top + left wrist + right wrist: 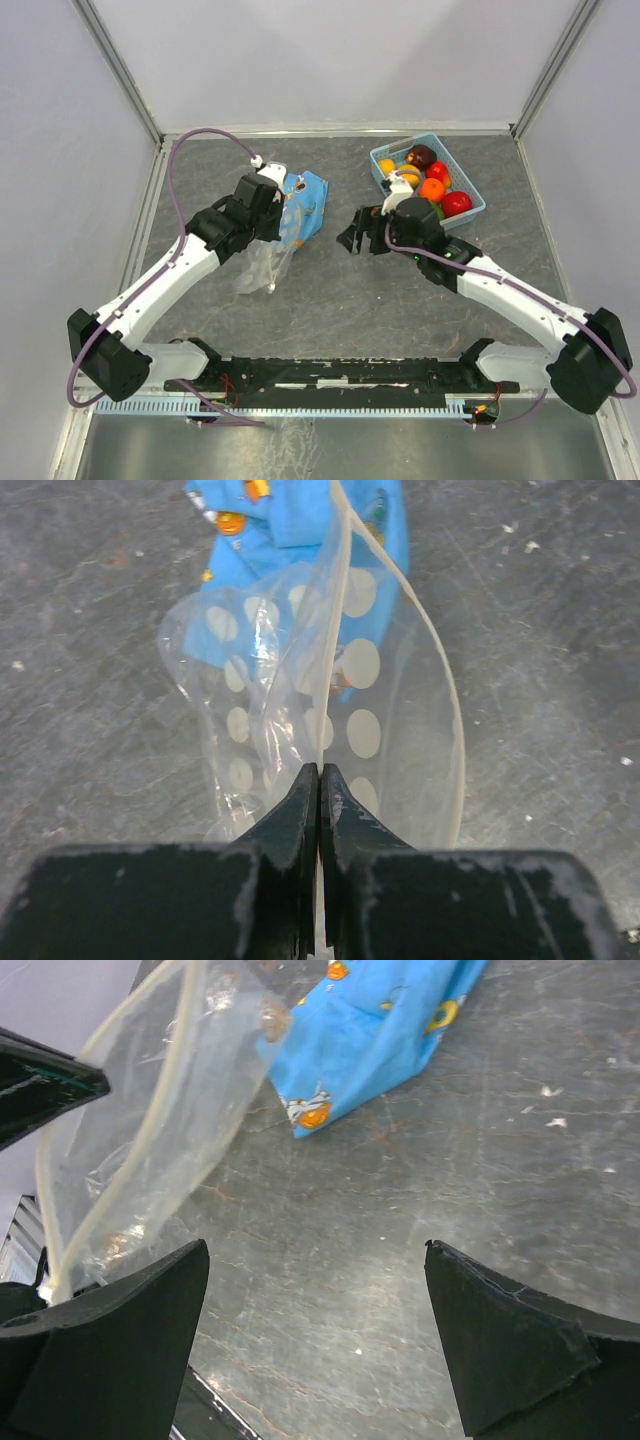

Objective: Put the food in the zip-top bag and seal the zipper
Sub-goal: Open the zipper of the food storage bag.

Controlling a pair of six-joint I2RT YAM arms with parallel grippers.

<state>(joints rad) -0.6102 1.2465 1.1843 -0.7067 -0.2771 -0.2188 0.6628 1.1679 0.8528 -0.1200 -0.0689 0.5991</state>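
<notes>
Clear dotted zip-top bag (360, 730) hangs pinched in the left claw (318, 772) mid-desk, and the wide, empty right claw (315, 1260) sits nearest the small rounded fruits (432, 188) in the far-right corner's light blue basket (463, 172).

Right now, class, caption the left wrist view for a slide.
Left gripper shut on the zip-top bag, blue patterned cloth beyond.

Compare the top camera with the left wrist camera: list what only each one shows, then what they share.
Only the top view: the basket of fruit, the right gripper open and empty, and both whole arms. Only the left wrist view: a close look at the left gripper shut on an edge of the bag, the pale dots on the plastic, and the white strip curving open. Both: the clear bag, the blue cloth and the grey table.
</notes>
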